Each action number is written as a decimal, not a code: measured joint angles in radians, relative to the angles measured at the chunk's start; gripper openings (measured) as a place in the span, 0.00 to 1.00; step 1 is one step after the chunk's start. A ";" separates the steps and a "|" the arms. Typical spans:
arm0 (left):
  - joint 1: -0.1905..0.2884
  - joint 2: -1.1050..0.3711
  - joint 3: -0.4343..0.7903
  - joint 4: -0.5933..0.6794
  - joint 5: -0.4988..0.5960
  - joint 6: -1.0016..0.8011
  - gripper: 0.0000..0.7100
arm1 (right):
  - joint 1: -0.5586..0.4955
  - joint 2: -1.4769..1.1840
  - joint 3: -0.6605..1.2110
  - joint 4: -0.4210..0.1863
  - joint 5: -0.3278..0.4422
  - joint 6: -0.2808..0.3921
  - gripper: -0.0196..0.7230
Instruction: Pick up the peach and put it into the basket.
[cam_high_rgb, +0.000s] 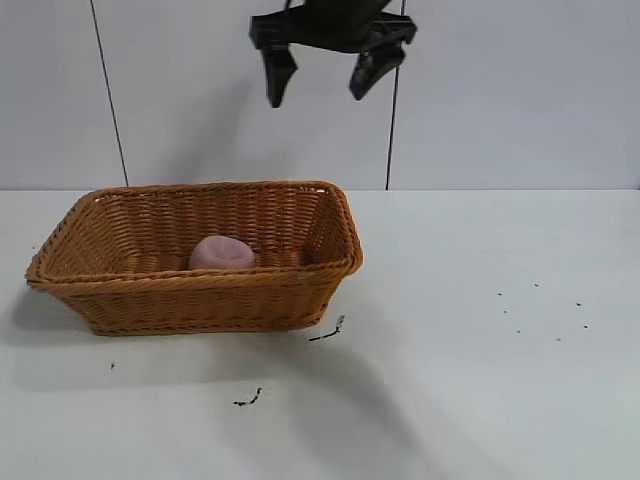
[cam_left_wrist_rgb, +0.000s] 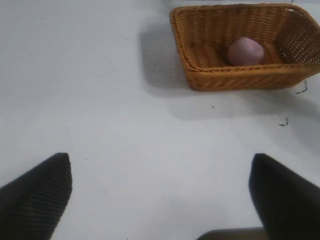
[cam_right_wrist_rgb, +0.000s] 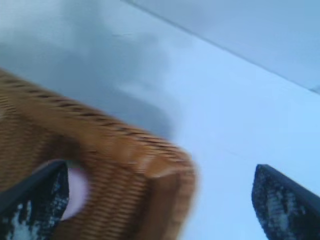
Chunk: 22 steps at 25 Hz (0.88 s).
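The pale pink peach (cam_high_rgb: 221, 253) lies inside the orange-brown wicker basket (cam_high_rgb: 200, 282) on the left half of the white table. It also shows in the left wrist view (cam_left_wrist_rgb: 245, 50) and, partly hidden by a finger, in the right wrist view (cam_right_wrist_rgb: 76, 192). My right gripper (cam_high_rgb: 316, 97) hangs open and empty high above the basket's right end; the right wrist view (cam_right_wrist_rgb: 160, 167) looks down on the basket's corner (cam_right_wrist_rgb: 135, 150). My left gripper (cam_left_wrist_rgb: 160, 160) is open and empty over bare table, well away from the basket (cam_left_wrist_rgb: 240, 70). It is out of the exterior view.
Small black scraps lie on the white table (cam_high_rgb: 480, 380) in front of the basket (cam_high_rgb: 327, 332) (cam_high_rgb: 248, 399), with tiny specks at the right (cam_high_rgb: 540, 310). A pale wall with thin dark vertical lines (cam_high_rgb: 110, 100) stands behind.
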 joint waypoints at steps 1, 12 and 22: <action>0.000 0.000 0.000 0.000 0.000 0.000 0.98 | -0.030 0.000 0.000 0.000 0.008 0.000 0.96; 0.000 0.000 0.000 0.000 0.000 0.000 0.98 | -0.328 0.000 0.000 0.006 0.044 -0.009 0.96; 0.000 0.000 0.000 0.000 0.000 0.000 0.98 | -0.367 -0.098 0.122 0.047 0.043 -0.011 0.96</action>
